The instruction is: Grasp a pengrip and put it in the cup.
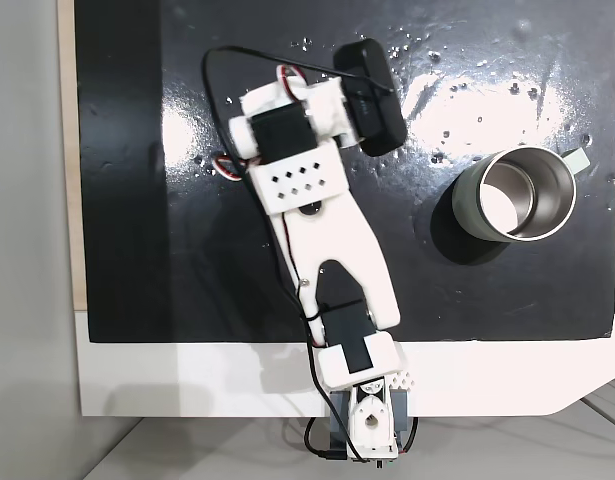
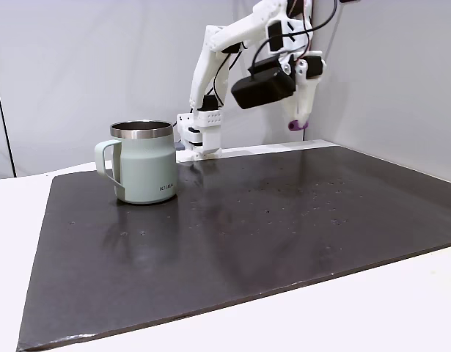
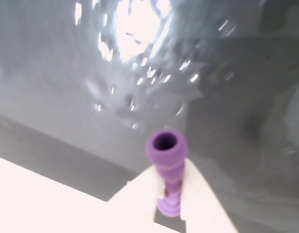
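My gripper (image 2: 299, 122) hangs high above the mat, shut on the light-purple ribbed pengrip (image 2: 297, 126), whose end pokes out below the white fingers. In the wrist view the pengrip (image 3: 167, 144) stands clamped between the two white fingertips of the gripper (image 3: 169, 169), its hollow end toward the camera. The grey-green steel cup (image 2: 144, 172) stands upright on the mat, well to the left of the gripper in this fixed view. From above, the cup (image 1: 469, 208) sits to the right of the arm with its inside showing bare metal. The gripper's own housing (image 1: 372, 95) hides the fingers there.
A glossy black mat (image 2: 247, 235) covers most of the white table (image 1: 187, 380). The arm's base (image 1: 367, 425) sits at the table's near edge in the top-down fixed view. A grey wall stands behind the arm.
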{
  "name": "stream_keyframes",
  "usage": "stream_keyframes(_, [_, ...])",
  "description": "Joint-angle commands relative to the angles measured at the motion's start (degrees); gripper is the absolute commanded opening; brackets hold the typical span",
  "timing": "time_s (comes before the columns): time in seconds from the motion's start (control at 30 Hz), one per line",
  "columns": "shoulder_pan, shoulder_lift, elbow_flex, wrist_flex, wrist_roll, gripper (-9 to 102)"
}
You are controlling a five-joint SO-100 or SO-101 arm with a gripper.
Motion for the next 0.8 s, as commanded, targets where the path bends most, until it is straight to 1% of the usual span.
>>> stream_keyframes(0.0, [7.4,6.5,-1.5,3.2,-4.0,0])
stream_keyframes(0.3, [25.1,14.2,-0.4,6.8,-18.0,0])
stream_keyframes(0.63, [45.4,17.0,0.3,6.5,-35.0,0])
stream_keyframes(0.77, [50.7,15.6,0.2,4.9,-39.5,0])
